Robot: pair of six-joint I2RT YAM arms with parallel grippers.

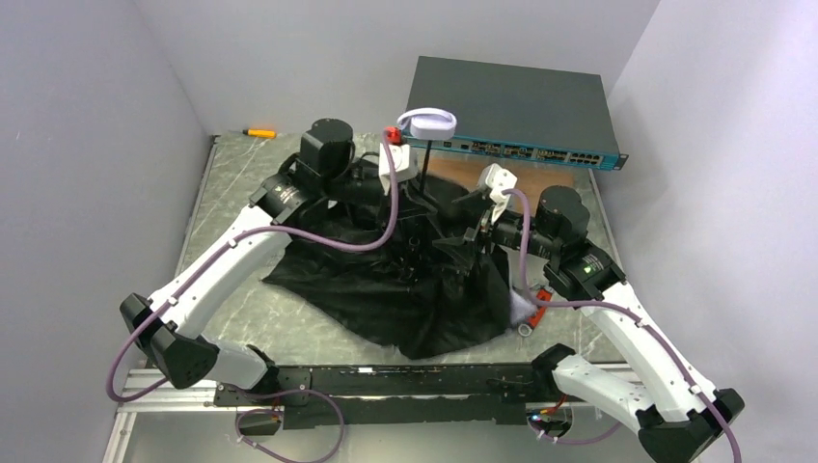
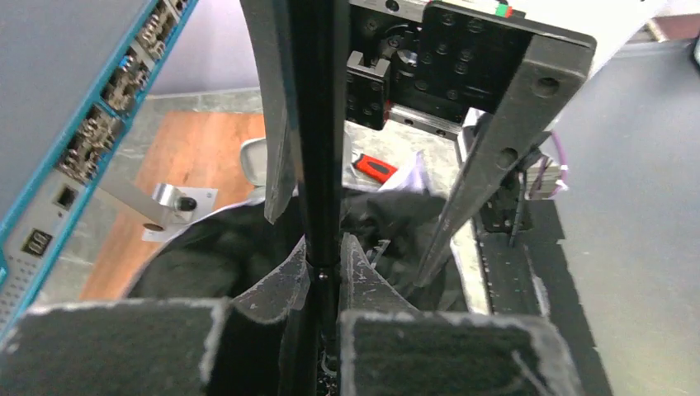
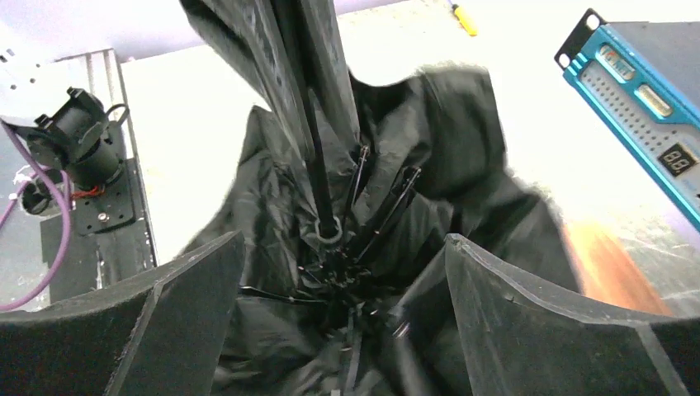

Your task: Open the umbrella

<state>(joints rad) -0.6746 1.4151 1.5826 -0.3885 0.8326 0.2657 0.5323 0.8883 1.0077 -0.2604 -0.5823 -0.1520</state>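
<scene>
Above the grey marbled table [image 1: 227, 174] hangs the umbrella [image 1: 367, 280], its black canopy [image 3: 462, 140] sprawled at centre. My right fingers [image 3: 190, 322] stand wide apart, the ribs [image 3: 388, 206] between them. My left fingers [image 2: 359, 276] are closed on the thin black shaft [image 2: 318, 124], which rises toward 12 o'clock to the pale handle [image 1: 426, 122]. Beyond lies a teal-fronted network switch [image 1: 511, 96]; a yellow pen [image 1: 259, 132] sits at 11 o'clock.

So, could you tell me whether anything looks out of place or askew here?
The umbrella's canopy hangs slack and crumpled above the table, with the shaft standing up from it, handle on top. The left tool pinches that shaft.
</scene>
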